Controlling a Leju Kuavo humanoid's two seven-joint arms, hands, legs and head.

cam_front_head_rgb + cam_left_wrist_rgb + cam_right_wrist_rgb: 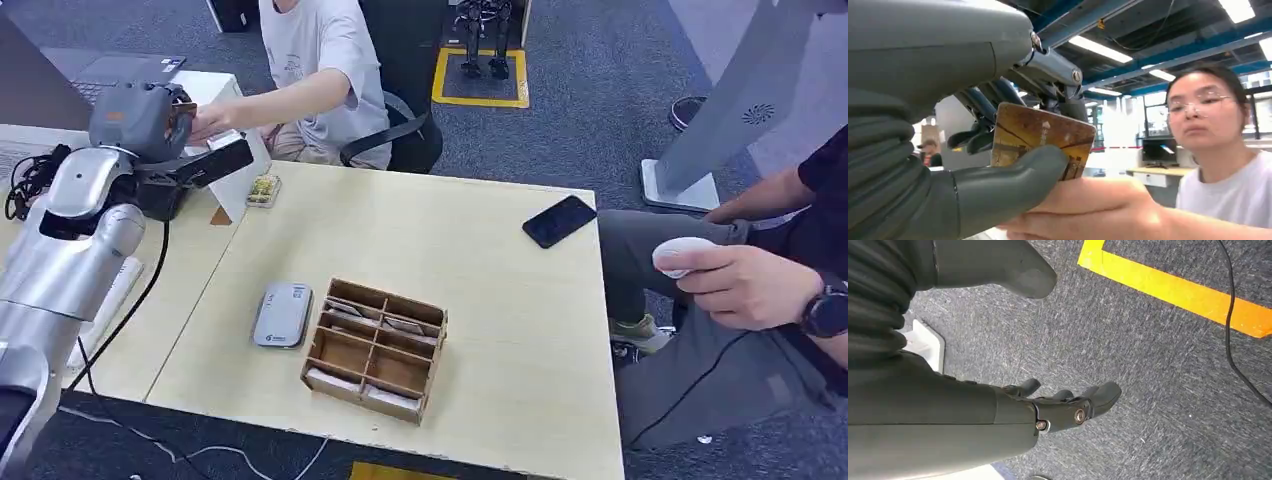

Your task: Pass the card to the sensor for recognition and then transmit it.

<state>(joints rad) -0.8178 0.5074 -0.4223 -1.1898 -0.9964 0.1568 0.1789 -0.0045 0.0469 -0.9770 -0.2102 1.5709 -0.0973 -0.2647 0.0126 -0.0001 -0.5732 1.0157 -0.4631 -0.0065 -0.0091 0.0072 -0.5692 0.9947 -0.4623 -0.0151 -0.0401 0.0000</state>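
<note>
The left hand (1013, 150) is pinching a brown patterned card (1043, 137) between thumb and fingers, raised beyond the table's (480, 300) far left corner, where a seated person's hand (1098, 210) is touching the card from beneath. The right hand (1058, 405) is hanging over grey carpet, holding nothing, fingers loosely apart. A grey card reader (282, 314) is lying beside a wooden compartment box (375, 348) near the table's front edge.
</note>
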